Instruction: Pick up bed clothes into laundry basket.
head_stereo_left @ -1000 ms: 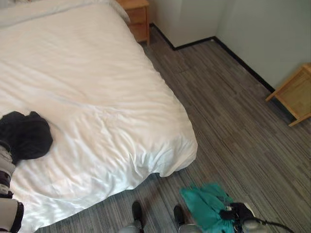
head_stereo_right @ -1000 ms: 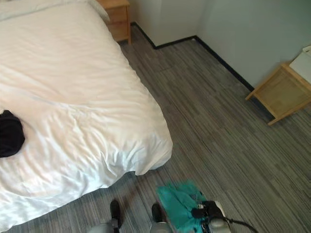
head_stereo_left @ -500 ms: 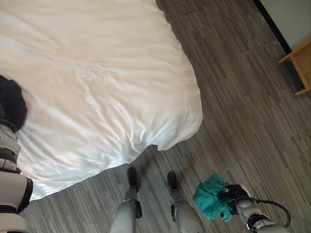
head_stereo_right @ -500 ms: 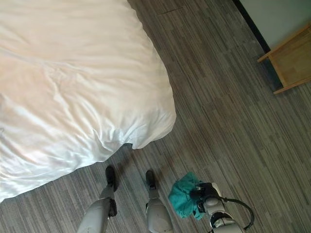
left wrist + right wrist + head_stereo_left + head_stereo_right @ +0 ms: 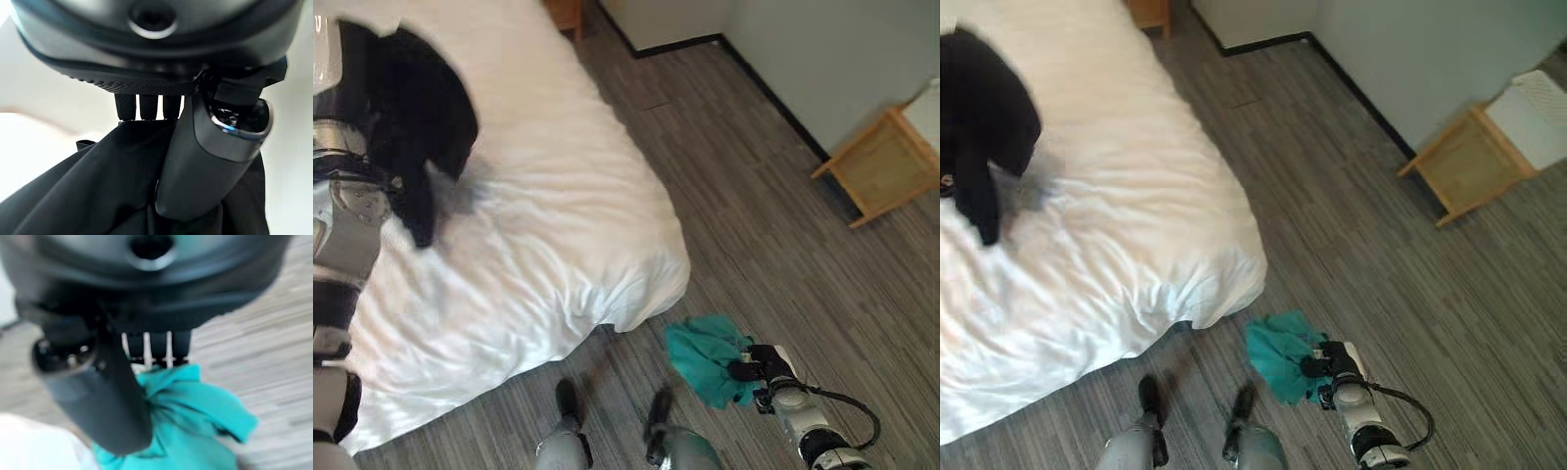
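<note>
Two garments in hand, none in basket. Left hand [image 5: 205,161] clenched round black garment [image 5: 416,108], lifted above white bed [image 5: 558,225]. Right hand [image 5: 759,367] grips teal cloth [image 5: 705,354] low over floor [image 5: 773,245]. You've basket left to find — drop both.

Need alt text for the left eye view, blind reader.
The robot's left hand holds a black garment lifted above a white bed, while its right hand grips a teal cloth low over grey striped flooring. A wooden side table stands by the wall at right.
</note>
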{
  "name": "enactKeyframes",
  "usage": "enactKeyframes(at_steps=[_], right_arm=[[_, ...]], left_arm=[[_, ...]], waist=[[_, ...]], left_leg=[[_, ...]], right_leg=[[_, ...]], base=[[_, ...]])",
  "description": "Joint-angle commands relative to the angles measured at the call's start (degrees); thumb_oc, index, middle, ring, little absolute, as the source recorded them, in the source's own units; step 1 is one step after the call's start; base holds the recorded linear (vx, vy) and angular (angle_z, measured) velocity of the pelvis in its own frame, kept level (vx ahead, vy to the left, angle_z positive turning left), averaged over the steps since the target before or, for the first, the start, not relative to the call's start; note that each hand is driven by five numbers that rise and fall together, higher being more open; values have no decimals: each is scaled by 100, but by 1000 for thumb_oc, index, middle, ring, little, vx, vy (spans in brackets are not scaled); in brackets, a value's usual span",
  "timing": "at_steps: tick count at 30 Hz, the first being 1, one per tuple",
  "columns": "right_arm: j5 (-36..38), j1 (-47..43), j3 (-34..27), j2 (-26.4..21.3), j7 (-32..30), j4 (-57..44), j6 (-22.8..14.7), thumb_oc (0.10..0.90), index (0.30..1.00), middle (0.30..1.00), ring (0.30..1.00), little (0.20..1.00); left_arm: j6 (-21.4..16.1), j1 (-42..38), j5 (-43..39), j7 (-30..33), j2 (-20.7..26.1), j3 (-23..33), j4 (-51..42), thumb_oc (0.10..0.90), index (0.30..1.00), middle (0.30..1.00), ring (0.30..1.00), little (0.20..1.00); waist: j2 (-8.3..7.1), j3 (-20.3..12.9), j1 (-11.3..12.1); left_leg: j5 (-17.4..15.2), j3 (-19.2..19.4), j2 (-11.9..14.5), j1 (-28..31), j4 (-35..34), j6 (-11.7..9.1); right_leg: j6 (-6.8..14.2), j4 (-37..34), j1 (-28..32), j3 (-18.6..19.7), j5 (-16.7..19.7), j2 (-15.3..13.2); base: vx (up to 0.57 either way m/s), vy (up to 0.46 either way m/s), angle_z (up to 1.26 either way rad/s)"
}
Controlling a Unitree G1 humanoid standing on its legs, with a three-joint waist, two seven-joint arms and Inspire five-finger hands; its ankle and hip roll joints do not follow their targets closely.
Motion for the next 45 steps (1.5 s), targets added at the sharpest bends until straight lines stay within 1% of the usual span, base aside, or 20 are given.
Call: enactKeyframes(at_steps=[1,9,15,17,18,19,20,22,25,27,28,30,31,35,36,37,38,41,43,45], right_arm=[[-574,118,-410,-959,-388,-845,-51,400,300,300,300,300],[-1047,-450,-884,-1801,-347,-2707,-252,400,300,300,300,300],[-1376,-156,-776,-1590,-421,-3889,-401,400,300,300,300,300],[-1746,-275,-310,-1533,-395,-4138,-441,400,300,300,300,300],[-2174,-399,153,-1616,-298,-4180,-421,400,300,300,300,300],[-2177,-408,160,-1618,-300,-4175,-421,400,300,300,300,300],[-1456,-372,-604,-2647,104,-4717,-579,400,300,300,300,300],[-1277,6,-568,-2759,53,-4311,-677,400,300,300,300,300],[-1205,-360,-486,-3007,-42,-4003,-747,400,300,300,300,300],[-1318,-562,-436,-3112,-92,-3945,-707,400,300,300,300,300],[-1316,-583,-420,-3114,-95,-3931,-709,400,300,300,300,300],[-1378,-839,-297,-3142,-95,-3987,-689,400,300,300,300,300],[-1416,-970,-206,-3132,-57,-4043,-683,400,300,300,300,300],[-1660,-897,-160,-2892,69,-4355,-659,400,300,300,300,300],[-1701,-852,-153,-2746,108,-4405,-638,400,300,300,300,300],[-1739,-1015,41,-2586,72,-4363,-634,400,300,300,300,300],[-1737,-1134,95,-2539,48,-4383,-628,400,300,300,300,300],[-1660,-1375,209,-2328,-6,-4389,-588,400,300,300,300,300],[-1601,-1340,137,-2287,-23,-4450,-586,400,300,300,300,300],[-1454,-1483,89,-2362,-48,-4471,-575,400,300,300,300,300]], left_arm=[[-747,470,-116,216,-488,753,-422,400,300,300,300,300],[-1246,3056,-254,-720,-2255,1337,-1863,400,300,300,300,300],[-1028,3125,-259,-490,-3207,647,-922,400,300,300,300,300],[-980,3213,-236,-316,-3442,410,-522,400,300,300,300,300],[-925,3457,-105,-67,-3614,331,-43,400,300,300,300,300],[-935,3450,-102,-60,-3619,332,-30,400,300,300,300,300],[-876,3604,-19,-113,-3572,410,237,400,300,300,300,300],[-776,3338,43,94,-3504,379,721,400,300,300,300,300],[-706,3275,216,19,-3279,391,636,400,300,300,300,300],[-683,3152,174,23,-3154,527,544,400,300,300,300,300],[-680,3149,170,22,-3154,532,546,400,300,300,300,300],[-596,2948,98,37,-3115,555,519,400,300,300,300,300],[-568,2830,80,67,-3062,557,522,400,300,300,300,300],[-487,2740,155,-38,-2854,637,421,400,300,300,300,300],[-432,2687,143,-21,-2795,678,446,400,300,300,300,300],[-361,2504,105,27,-2616,613,462,400,300,300,300,300],[-323,2428,52,51,-2543,623,500,400,300,300,300,300],[-275,2250,-64,92,-2474,594,563,400,300,300,300,300],[-282,2068,6,115,-2451,581,588,400,300,300,300,300],[-297,1728,31,202,-2337,528,630,400,300,300,300,300]], waist=[[170,-932,-112],[227,-1058,212],[463,-1050,-80],[556,-828,-30],[503,-623,237],[504,-633,217],[356,-620,214],[301,-559,278],[254,-444,509],[355,-469,736],[330,-472,763],[485,-641,963],[423,-653,1051],[180,-974,1078],[103,-977,1097],[124,-845,1002],[245,-782,913],[499,-679,761],[579,-582,557],[474,-439,286]], left_leg=[[-463,251,-73,-11,-2,-376],[-248,1248,264,335,56,-598],[246,1598,897,508,197,-1014],[605,1092,1303,373,946,-1315],[386,-472,918,88,1720,-977],[369,-491,916,43,1759,-961],[128,-1173,653,-41,2024,-808],[-4,-1600,314,-362,2651,-777],[-349,-1508,-254,-1322,3127,-635],[-302,-1114,-574,-1839,2352,-507],[-278,-1070,-593,-1795,2272,-504],[206,-893,-521,-2036,631,-603],[388,-927,-542,-2019,225,-652],[634,-1097,-631,-1777,45,-370],[547,-1071,-717,-1575,19,-233],[286,-1014,-708,-1076,-1,-52],[145,-1022,-624,-813,-1,-3],[-50,-1138,-497,-492,-2,123],[-224,-1386,-587,-262,-2,173],[-429,-1597,-675,-20,-2,15]], right_leg=[[323,-5,347,-205,571,-359],[403,-245,855,-1707,659,-591],[53,-1196,783,-1213,28,155],[-138,-1271,781,-778,-270,504],[-355,-1284,709,-299,-328,659],[-351,-1287,695,-315,-317,653],[-402,-1295,673,63,-370,725],[-468,-1300,707,487,-406,772],[-513,-1335,833,769,-534,823],[-480,-1335,1075,1060,-820,1135],[-476,-1335,1064,1093,-824,1104],[-355,-1335,1477,1252,-1153,1275],[-293,-1335,1685,1315,-1278,1171],[-63,-797,2071,1428,-1193,929],[117,-280,1839,1435,-834,801],[468,1441,1113,1447,373,609],[468,2248,821,1359,599,515],[437,3549,183,1402,688,437],[236,4159,-428,1461,103,843],[120,3142,-1065,1030,-377,1018]], base=[[-52,-60,-97],[-113,-146,-135],[9,-307,-114],[140,-361,-111],[96,-314,-164],[111,-303,-205],[116,-181,-202],[194,-236,-135],[245,-189,-104],[425,-93,-119],[474,15,-145],[704,126,-107],[843,150,-60],[707,143,-3],[735,171,-59],[635,203,-74],[464,166,-70],[360,216,9],[404,68,82],[450,-79,74]])
